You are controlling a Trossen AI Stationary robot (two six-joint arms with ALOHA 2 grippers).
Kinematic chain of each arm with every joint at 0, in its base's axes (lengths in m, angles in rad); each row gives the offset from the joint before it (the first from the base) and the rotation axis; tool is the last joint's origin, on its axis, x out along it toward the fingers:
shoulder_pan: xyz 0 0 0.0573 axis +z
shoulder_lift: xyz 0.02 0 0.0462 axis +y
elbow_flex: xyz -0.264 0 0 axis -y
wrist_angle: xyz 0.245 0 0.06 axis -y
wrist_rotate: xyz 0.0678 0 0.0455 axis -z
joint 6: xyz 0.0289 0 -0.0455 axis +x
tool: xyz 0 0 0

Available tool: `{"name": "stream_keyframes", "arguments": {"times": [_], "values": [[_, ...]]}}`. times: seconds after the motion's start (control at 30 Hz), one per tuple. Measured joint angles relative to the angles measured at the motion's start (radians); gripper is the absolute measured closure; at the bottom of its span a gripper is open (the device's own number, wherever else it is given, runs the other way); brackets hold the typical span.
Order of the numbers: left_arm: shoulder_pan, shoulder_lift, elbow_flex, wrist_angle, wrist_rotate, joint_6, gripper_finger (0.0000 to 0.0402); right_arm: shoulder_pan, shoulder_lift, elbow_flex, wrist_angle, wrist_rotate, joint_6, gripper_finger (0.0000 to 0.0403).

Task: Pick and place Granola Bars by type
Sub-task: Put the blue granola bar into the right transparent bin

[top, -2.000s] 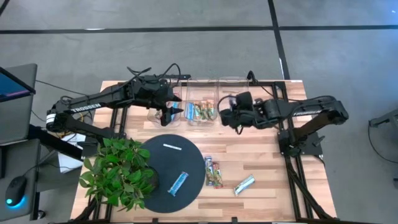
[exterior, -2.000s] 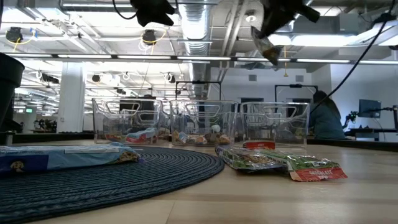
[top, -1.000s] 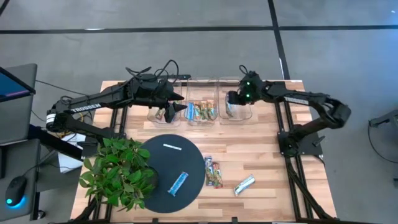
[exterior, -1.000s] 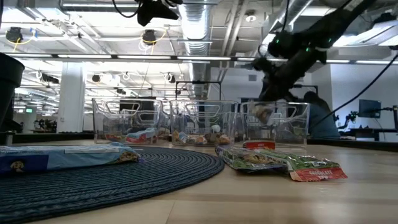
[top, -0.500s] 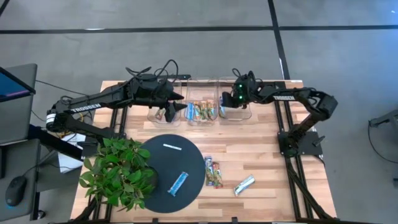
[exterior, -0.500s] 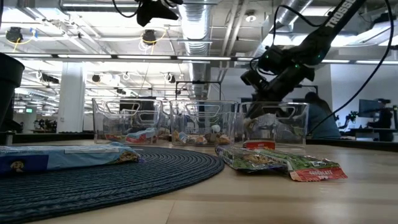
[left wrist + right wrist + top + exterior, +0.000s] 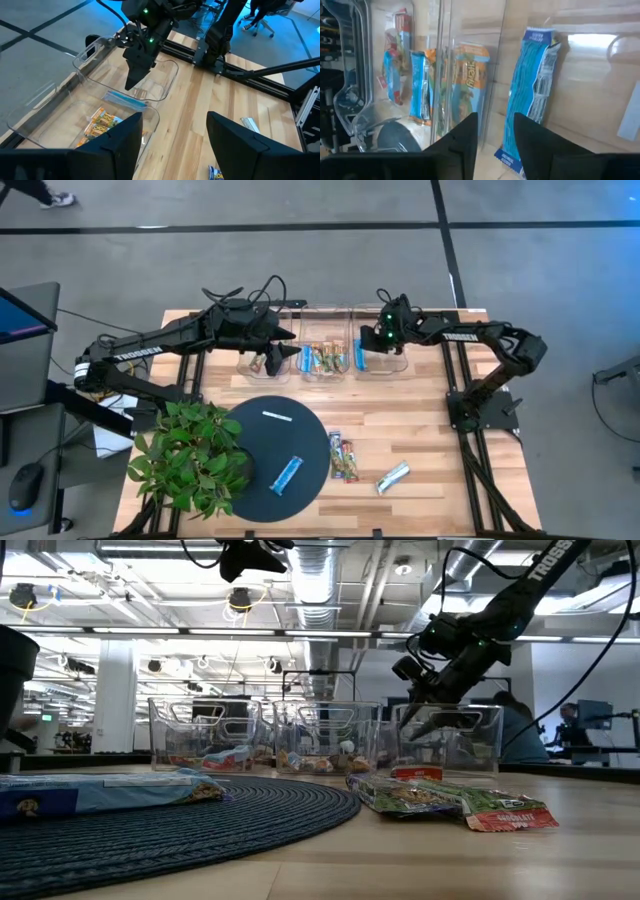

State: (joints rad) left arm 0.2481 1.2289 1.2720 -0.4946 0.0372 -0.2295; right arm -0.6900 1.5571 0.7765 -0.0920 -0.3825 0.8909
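Granola Bars [image 7: 343, 457] are lying scattered across the wooden worktop [image 7: 440, 480] and inside the three clear bins [image 7: 325, 356] lined up along its far edge. Taking the middle bin as our landmark, we are seeing orange-wrapped bars [image 7: 102, 121] resting in it, while a blue bar [image 7: 530, 95] is lying in the bin to its right, free of the right end effector [image 7: 362, 352]. That end effector is hanging just over the right-hand bin with its fingers parted and empty. The left end effector [image 7: 272, 362] is hovering over the bin to the left of the middle one, spread wide and grasping nothing. Nearer than the middle bin, a dark round mat [image 7: 275, 460] is carrying another blue bar [image 7: 287, 473], beside a leafy plant [image 7: 190, 455]. Grey floor is surrounding the worktop; the low view is showing bright ceiling lights and a seated person [image 7: 520, 730] beyond.
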Motion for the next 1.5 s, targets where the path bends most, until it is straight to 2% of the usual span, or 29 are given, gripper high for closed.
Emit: {"name": "stream_keyframes", "arguments": {"times": [0.23,0.53,0.7,0.87,1.07,1.23,1.37,1.5], "values": [[0.0,0.0,0.0,0.0,0.0,0.001,0.0186,0.017,-0.086,0.001,0.026,0.025,-0.024,0.0274],[0.0,0.0,0.0,-0.009,-0.007,0.027,0.0186,0.07,-0.381,0.04,0.019,0.071,-0.178,0.028],[0.0,0.0,0.0,-0.031,-0.023,0.034,0.0186,0.171,-0.548,0.04,0.0,0.072,-0.232,0.028],[0.0,0.0,0.0,-0.062,-0.023,0.053,0.0186,0.339,-0.652,0.04,-0.098,0.076,-0.246,0.028],[0.0,0.0,0.0,-0.089,-0.023,0.077,0.0186,0.635,-0.675,0.04,-0.282,0.144,-0.271,0.028],[0.0,0.0,0.0,-0.099,-0.023,0.089,0.0186,0.862,-0.631,0.04,-0.333,0.246,-0.223,0.028],[0.0,0.0,0.0,-0.1,-0.01,0.09,0.0186,0.966,-0.58,0.04,-0.326,0.349,-0.168,0.028],[0.0,0.0,0.0,-0.111,0.072,0.107,0.0186,1.027,-0.503,0.04,-0.326,0.428,-0.158,0.028]]}}
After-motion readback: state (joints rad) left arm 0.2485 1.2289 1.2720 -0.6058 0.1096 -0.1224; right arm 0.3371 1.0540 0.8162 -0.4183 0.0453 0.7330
